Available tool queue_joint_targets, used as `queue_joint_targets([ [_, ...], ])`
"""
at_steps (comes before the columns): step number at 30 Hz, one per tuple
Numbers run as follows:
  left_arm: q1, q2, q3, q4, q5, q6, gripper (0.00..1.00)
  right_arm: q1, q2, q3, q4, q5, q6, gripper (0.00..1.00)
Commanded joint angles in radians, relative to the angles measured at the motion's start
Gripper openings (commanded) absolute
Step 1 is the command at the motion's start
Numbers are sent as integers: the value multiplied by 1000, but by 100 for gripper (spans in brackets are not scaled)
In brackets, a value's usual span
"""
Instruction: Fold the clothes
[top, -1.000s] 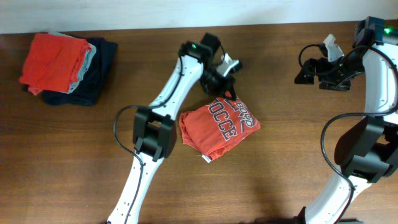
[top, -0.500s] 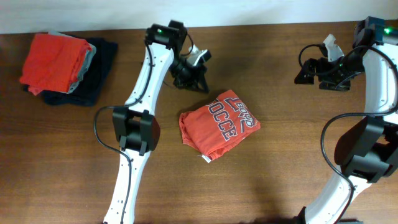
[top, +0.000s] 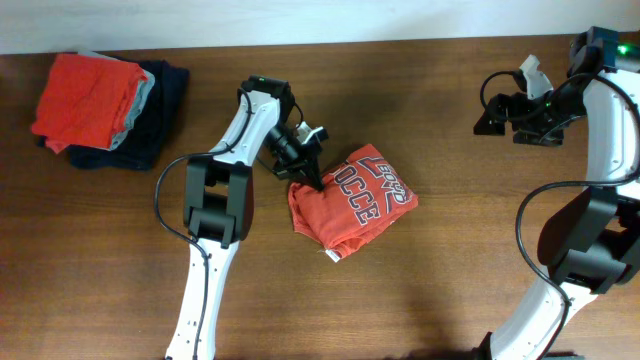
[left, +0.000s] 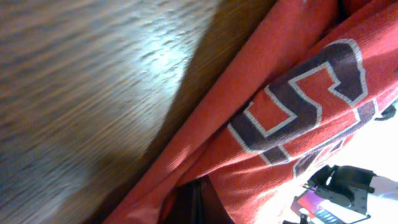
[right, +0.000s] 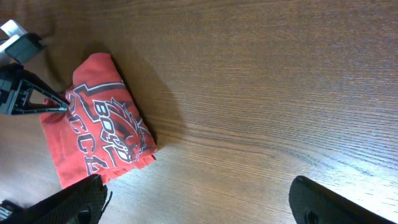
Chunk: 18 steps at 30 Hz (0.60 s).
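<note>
Pressing against the upper-left edge of the folded T-shirt (top: 355, 205), the left jaws are pressed together into one dark point. Whether a thin layer of cloth is nipped between them cannot be told, since red fabric and navy-and-white lettering (left: 298, 106) fill the right part of the left wrist view. The right jaws stand spread wide and hold nothing, well apart from the shirt at the far right of the surface (top: 450, 290). The shirt lies near the middle of the surface as a compact, tilted bundle with its lettering up. A second orange-red shirt (top: 85, 95) rests folded on a pale grey garment (top: 142, 100) and a dark navy garment (top: 165, 115) at the far left corner. The step in hand appears to be squaring or nudging the finished bundle. To do it well, the closed tip should stay low and push along the edge, not down into the layers, so the folds do not slide open. Carrying the bundle to the stack would call for opening the jaws and gripping all layers at once.
</note>
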<state>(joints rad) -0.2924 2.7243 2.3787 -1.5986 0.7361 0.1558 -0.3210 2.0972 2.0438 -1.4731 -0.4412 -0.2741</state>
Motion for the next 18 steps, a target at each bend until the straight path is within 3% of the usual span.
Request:
queue_joint_targets([
  [1, 23, -10, 32, -33, -23, -6, 0, 0, -14, 4, 0, 9, -14, 99],
  [5, 52, -68, 126, -90, -26, -8, 0, 0, -14, 4, 0, 9, -14, 98],
  [8, 60, -135, 127, -90, -36, -17, 0, 0, -14, 4, 0, 9, -14, 99],
  [13, 56, -193, 126, -90, -172, -66, 0, 0, -14, 4, 0, 9, -14, 99],
  [18, 50, -208, 58, -90, -136, -80, 0, 0, -14, 4, 0, 9, -14, 99],
])
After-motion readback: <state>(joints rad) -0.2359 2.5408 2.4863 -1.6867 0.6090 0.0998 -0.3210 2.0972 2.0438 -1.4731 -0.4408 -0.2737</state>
